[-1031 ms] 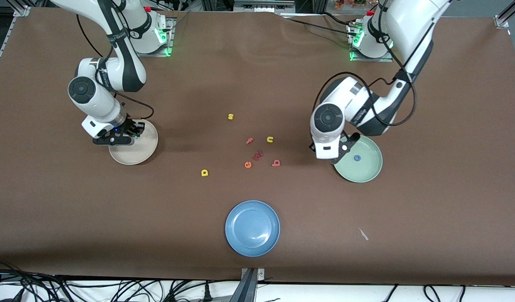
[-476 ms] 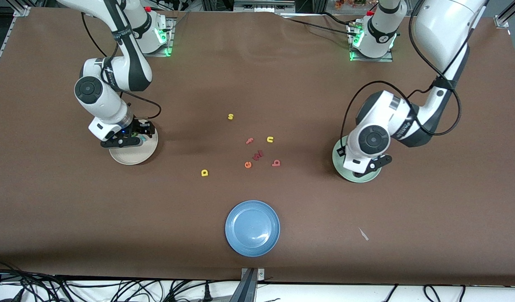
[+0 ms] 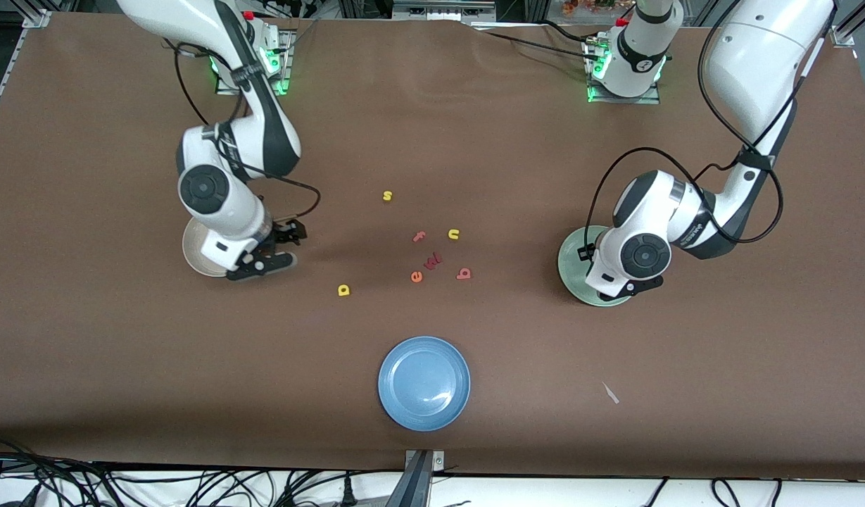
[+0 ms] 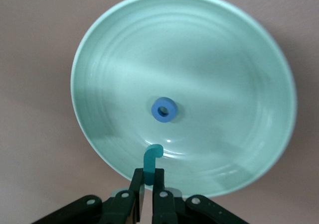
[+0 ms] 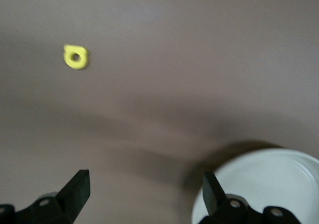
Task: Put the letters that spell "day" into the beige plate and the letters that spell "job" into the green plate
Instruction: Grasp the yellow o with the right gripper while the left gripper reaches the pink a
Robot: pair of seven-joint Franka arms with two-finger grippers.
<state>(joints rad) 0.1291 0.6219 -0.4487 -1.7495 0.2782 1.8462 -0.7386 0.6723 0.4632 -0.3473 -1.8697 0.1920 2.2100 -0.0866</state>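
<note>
The left gripper hangs over the green plate. Its two fingers are pinched tight on the teal j, which sticks up out of them. The blue o lies flat in the middle of the green plate. In the front view the left arm covers much of this plate, which sits toward the left arm's end of the table.

The right gripper is over the bare table, just beside the beige plate. Its fingers are spread wide and hold nothing. The right arm hides most of the beige plate in the front view, so what lies in it cannot be seen. The right wrist view shows a bit of the plate's pale rim near one finger.

The yellow a lies on the table, between the beige plate and the blue plate. It also shows small in the right wrist view.

The pink b lies on the table near the middle. Close by it are the orange e, a dark red letter, the pink f and the yellow u. The yellow s lies farther from the front camera than these. The blue plate sits nearest to the front camera.
</note>
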